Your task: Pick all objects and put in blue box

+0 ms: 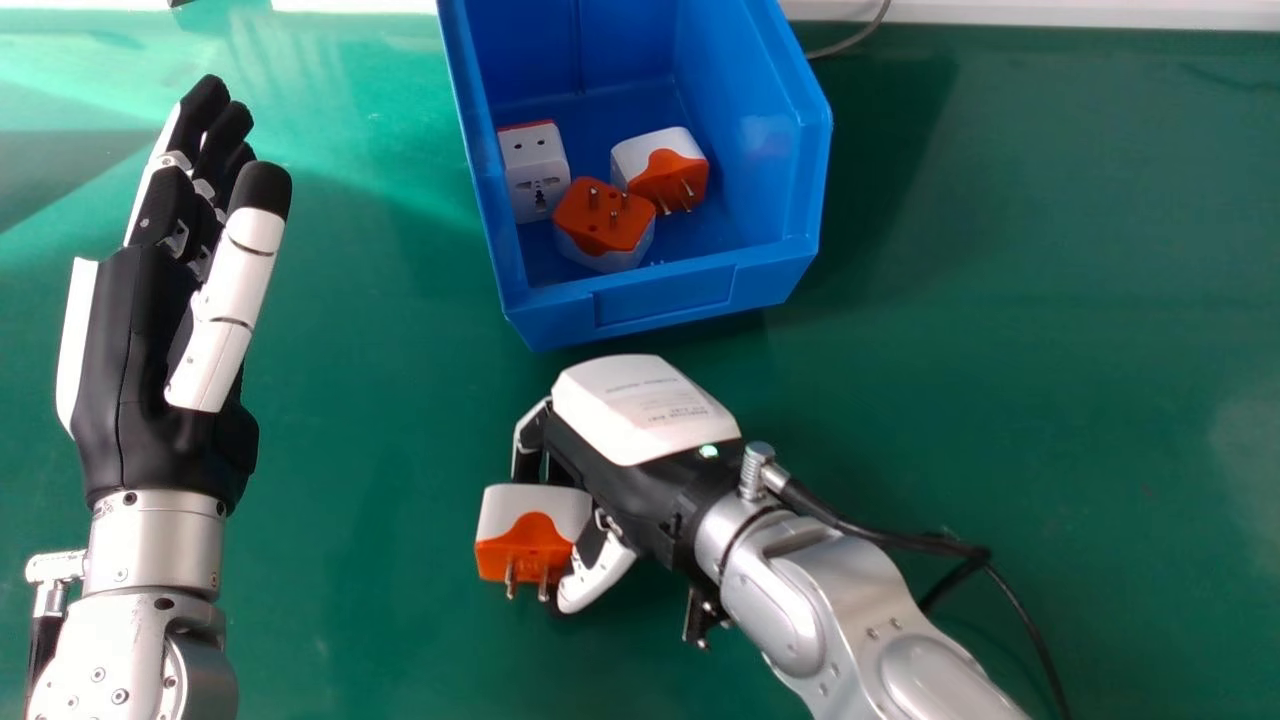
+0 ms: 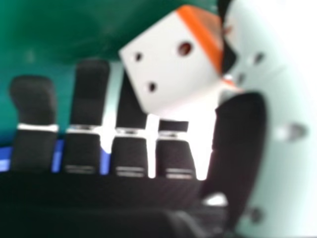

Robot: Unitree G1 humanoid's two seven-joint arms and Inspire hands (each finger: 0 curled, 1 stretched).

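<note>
Right hand (image 1: 640,480) pinches the adapter (image 1: 530,535), short of the near edge of the blue box (image 1: 665,300); left hand (image 1: 130,370) open, at left. We judge this the carrying step; next: lift over that edge, release.

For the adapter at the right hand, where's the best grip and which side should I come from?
I'd pinch the adapter across its boxy body's flat opposite walls, from the robot's right, where the right hand holds it. Keep the thumb off the metal pins, which jut from the orange end toward the robot.

Lab or workshop, green tabletop (image 1: 1050,400), blue parts bin (image 1: 665,298)
</note>
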